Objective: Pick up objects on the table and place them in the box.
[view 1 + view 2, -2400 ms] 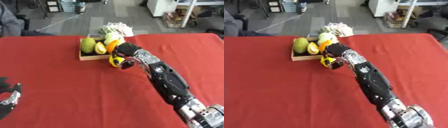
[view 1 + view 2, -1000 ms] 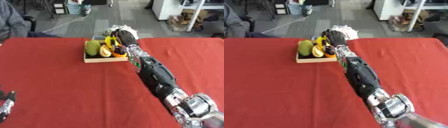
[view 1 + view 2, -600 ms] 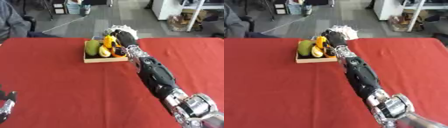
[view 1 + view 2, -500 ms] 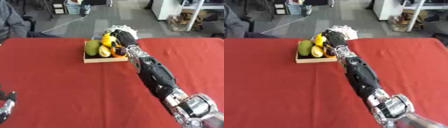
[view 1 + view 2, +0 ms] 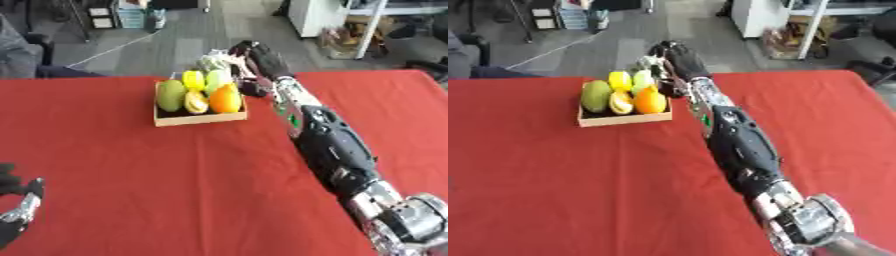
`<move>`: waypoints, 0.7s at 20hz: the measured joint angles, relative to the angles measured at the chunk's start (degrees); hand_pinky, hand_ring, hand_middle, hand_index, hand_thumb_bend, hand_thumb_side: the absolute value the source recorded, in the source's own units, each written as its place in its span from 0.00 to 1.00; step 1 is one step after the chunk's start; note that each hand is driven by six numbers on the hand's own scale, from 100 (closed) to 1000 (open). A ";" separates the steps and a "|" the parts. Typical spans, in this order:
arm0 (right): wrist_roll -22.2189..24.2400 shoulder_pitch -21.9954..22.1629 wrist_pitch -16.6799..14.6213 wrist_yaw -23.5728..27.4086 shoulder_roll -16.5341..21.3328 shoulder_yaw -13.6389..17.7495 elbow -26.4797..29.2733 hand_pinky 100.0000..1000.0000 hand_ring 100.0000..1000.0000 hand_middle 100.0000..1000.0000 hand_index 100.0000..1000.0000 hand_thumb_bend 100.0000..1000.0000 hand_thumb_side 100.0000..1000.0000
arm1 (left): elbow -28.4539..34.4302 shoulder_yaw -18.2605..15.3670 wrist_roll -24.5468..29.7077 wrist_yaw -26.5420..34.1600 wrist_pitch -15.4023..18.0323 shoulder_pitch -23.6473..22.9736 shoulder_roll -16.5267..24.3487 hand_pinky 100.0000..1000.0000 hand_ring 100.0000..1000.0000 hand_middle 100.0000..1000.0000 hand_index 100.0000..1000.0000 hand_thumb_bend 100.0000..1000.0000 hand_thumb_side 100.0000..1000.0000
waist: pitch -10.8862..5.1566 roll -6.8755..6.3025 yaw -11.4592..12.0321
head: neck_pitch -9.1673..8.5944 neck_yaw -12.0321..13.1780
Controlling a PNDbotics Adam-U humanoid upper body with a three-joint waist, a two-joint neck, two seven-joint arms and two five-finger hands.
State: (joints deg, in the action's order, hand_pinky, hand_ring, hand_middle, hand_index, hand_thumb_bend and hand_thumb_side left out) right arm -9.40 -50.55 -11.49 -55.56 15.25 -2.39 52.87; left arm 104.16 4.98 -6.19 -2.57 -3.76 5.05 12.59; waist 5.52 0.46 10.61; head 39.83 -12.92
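On the red bench, the box sits at the far side full of green, yellow and orange fruit, the right robot hand open just beyond its far right corner, the left robot hand held open near left.

wooden box on red cloth (far side) holds green, yellow, orange fruit.

Red tablecloth, perhaps shelving behind
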 measured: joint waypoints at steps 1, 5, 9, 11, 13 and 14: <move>0.71 1.53 -0.46 3.82 0.77 -0.77 2.91 0.68 0.57 0.57 0.72 0.00 0.01 | -0.02 -0.12 -0.14 -0.03 0.03 -0.17 0.00 0.72 0.48 0.44 0.64 0.34 0.00 | -0.24 0.09 -0.78 | 0.18 0.59; 3.52 10.03 -0.95 18.76 3.15 -2.92 15.90 0.68 0.56 0.56 0.71 0.00 0.26 | -0.34 -0.59 -0.60 -0.09 0.16 -0.72 0.07 0.72 0.49 0.45 0.64 0.37 0.01 | -0.38 0.52 -3.49 | 1.01 2.88; 5.75 19.80 -0.81 31.19 3.60 -3.21 27.84 0.67 0.54 0.54 0.71 0.00 0.38 | -0.44 -0.91 -1.02 -0.19 0.31 -0.93 0.10 0.72 0.50 0.46 0.65 0.39 0.05 | -0.38 1.00 -5.79 | 1.52 5.00; 6.83 24.76 -0.67 36.15 3.11 -2.58 32.65 0.67 0.54 0.54 0.70 0.00 0.41 | -0.71 -0.92 -1.16 -0.21 0.44 -1.00 0.10 0.72 0.51 0.46 0.65 0.40 0.06 | -0.38 1.10 -6.94 | 1.75 6.15; 7.84 29.09 -0.58 39.95 2.17 -1.84 36.52 0.67 0.54 0.54 0.71 0.00 0.43 | -0.85 -0.92 -1.18 -0.25 0.52 -1.03 0.10 0.73 0.51 0.47 0.66 0.42 0.07 | -0.38 1.13 -7.66 | 2.14 7.31; 8.29 31.34 -0.61 41.40 1.56 -1.48 38.10 0.67 0.54 0.54 0.71 0.00 0.43 | -1.01 -0.92 -1.13 -0.30 0.60 -1.06 0.10 0.73 0.51 0.47 0.66 0.42 0.08 | -0.38 1.19 -7.90 | 2.50 7.89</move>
State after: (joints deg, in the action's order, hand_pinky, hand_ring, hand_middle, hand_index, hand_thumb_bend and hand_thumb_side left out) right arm -1.12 -19.21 -12.10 -14.16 16.81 -3.87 90.97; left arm 103.16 4.06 -7.32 -2.87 -3.16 3.99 12.70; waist 5.14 1.65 2.71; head 42.33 -5.03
